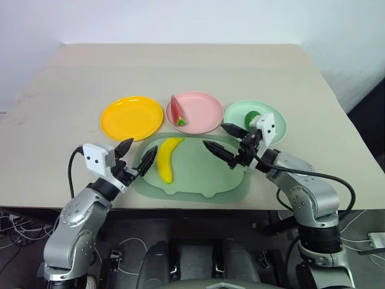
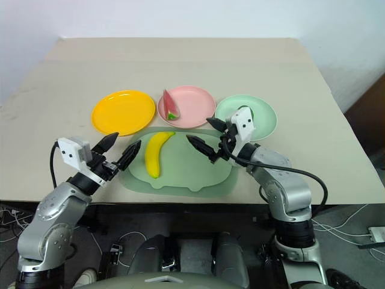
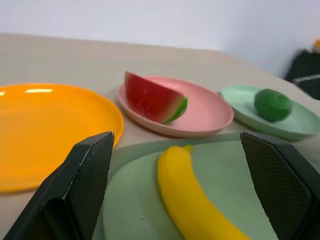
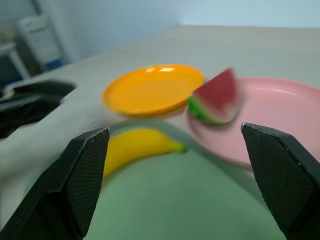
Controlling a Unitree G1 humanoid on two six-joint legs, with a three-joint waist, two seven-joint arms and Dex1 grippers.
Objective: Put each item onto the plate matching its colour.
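Both arms reach in low over the near edge of the table [image 1: 72,84], angled toward each other. The left end effector [image 1: 136,155] hovers at the left rim of the pale-green mat [image 1: 198,174], fingers spread and empty; the right end effector [image 1: 221,139] hangs over the mat's right part, fingers likewise wide apart, holding nothing. Beyond the mat stand three plates in a row: the yellow-orange plate [image 1: 132,118] bare, the pink plate [image 1: 201,109] carrying the red watermelon wedge [image 1: 176,111], the mint plate [image 1: 264,114] carrying the dark-green fruit [image 1: 252,118]. The yellow banana [image 1: 167,158] lies on the mat between both end effectors, nearer the left one.
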